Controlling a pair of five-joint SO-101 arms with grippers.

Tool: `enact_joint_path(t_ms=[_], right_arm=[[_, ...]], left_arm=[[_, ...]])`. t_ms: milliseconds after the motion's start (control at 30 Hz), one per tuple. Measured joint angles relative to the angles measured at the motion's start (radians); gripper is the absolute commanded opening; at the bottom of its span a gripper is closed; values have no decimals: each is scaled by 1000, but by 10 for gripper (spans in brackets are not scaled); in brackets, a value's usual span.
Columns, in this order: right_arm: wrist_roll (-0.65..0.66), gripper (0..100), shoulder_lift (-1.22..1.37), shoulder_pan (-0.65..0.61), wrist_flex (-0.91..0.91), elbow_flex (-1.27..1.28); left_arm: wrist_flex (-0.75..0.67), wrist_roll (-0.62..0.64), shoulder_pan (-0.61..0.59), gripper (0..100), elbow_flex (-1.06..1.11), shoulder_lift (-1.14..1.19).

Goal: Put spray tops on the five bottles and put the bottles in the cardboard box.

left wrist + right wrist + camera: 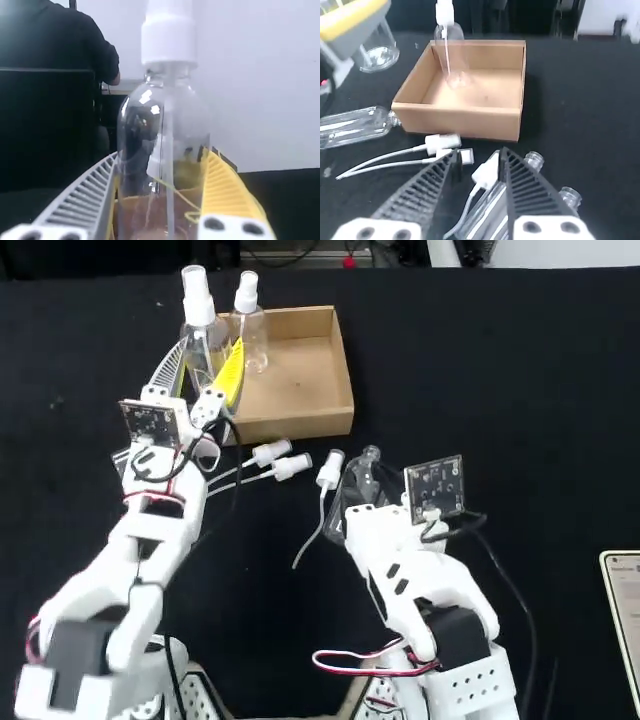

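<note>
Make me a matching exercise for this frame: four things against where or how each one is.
Things:
1 box
2 left gripper
3 capless bottle
4 two loose tops

States:
A lying by the box's front wall, tubes trailing
B on its side at the box's corner
C jaws shut on a capped bottle
D contains a second capped bottle, upright

Pairs: 1-D, 2-C, 3-B, 4-A

Left wrist view: frame edges are cutting off the spray top (169,35) and base of the upright bottle (162,140). Right wrist view: an edge is cropping the lying bottle (352,127).
</note>
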Motion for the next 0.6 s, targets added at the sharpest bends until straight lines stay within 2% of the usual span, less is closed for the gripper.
enact_joint_path(t_ms=[267, 600], right_arm=[[0, 113, 0, 0, 0, 0], [0, 113, 0, 0, 0, 0]], left_arm=[[-224, 0, -28, 171, -169, 319], [-367, 0, -43, 171, -373, 620]])
